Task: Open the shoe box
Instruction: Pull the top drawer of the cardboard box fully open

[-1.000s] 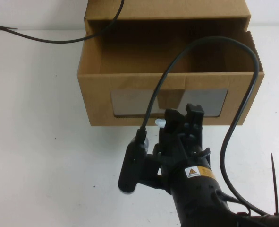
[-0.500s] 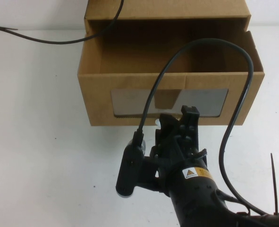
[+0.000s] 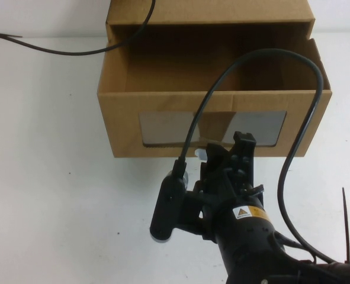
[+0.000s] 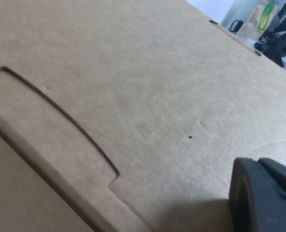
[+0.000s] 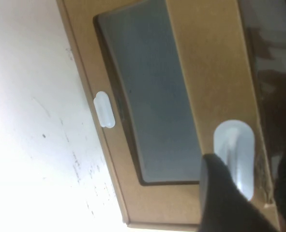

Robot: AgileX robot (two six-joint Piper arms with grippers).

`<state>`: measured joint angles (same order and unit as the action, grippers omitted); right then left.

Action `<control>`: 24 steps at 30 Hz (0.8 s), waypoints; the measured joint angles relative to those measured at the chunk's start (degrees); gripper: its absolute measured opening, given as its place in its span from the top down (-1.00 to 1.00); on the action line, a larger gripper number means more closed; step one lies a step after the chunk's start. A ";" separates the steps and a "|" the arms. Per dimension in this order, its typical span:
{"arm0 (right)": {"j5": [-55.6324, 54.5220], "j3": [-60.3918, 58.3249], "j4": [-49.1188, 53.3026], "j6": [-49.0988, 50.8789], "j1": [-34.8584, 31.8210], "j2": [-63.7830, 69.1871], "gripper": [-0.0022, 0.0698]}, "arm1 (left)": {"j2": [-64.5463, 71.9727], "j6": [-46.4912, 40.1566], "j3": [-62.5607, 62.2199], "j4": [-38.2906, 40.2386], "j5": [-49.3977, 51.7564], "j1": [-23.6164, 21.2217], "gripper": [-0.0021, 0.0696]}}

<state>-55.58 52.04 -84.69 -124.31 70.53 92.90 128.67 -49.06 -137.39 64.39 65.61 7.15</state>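
One drawer-type shoe box (image 3: 163, 100) on the white table (image 3: 44, 177), windowed drawer (image 3: 305, 118) drawn well out of its sleeve (image 3: 210, 12), so opening appears essentially done; right gripper (image 3: 225, 151), spread and empty, just before the drawer front; left gripper (image 4: 266, 193), pressed together, against the box's cardboard.

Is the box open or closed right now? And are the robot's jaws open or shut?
Shoe box: open.
Drawer: slid out toward the robot, looks empty inside.
Right gripper: jaws open, just in front of the drawer's window, holding nothing.
Left gripper: jaws shut, close against the box's plain cardboard.
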 joint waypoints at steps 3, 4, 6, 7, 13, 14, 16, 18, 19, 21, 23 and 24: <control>0.52 0.00 0.03 0.00 -0.01 0.00 0.29 | 0.00 -0.13 0.00 0.00 0.00 0.00 0.96; 0.68 0.00 0.03 0.00 -0.01 0.12 0.29 | 0.00 -0.23 0.00 0.00 0.08 0.00 0.96; 0.67 0.00 0.03 0.02 -0.01 0.62 0.29 | 0.00 -0.25 0.00 0.00 0.08 0.00 0.96; 0.67 0.00 0.03 0.12 -0.01 0.93 0.29 | 0.00 -0.25 0.00 0.00 0.08 0.00 0.96; -0.35 0.00 2.16 0.12 -0.01 3.26 0.30 | 0.09 -0.58 0.00 0.00 0.14 0.00 0.96; -1.01 0.00 2.69 0.12 -0.01 3.61 0.31 | 0.09 -0.62 0.00 0.11 0.03 0.00 0.96; -1.98 0.00 3.35 0.12 -0.01 4.25 0.31 | 0.09 -0.72 0.00 0.11 -0.18 0.00 0.96; -3.09 0.00 4.16 0.53 -0.01 4.83 0.31 | 0.22 -0.94 0.00 0.19 -0.33 0.00 0.96; -3.41 0.00 4.64 0.84 -0.01 4.97 0.31 | 0.22 -0.94 0.00 0.23 -0.48 0.00 0.96; -3.89 0.00 5.09 1.53 -0.01 5.23 0.31 | 0.22 -0.94 0.00 0.33 -0.48 -0.08 0.96; -4.12 0.00 5.45 1.80 -0.01 5.32 0.33 | 0.26 -1.02 0.00 0.45 -0.48 -0.08 0.96; -4.25 0.00 5.58 1.80 -0.01 5.37 0.34 | 0.37 -1.02 0.00 0.55 -0.48 -0.08 0.96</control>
<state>-59.84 52.04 -79.11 -122.51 70.52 98.27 129.03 -50.08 -137.39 64.93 65.13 7.06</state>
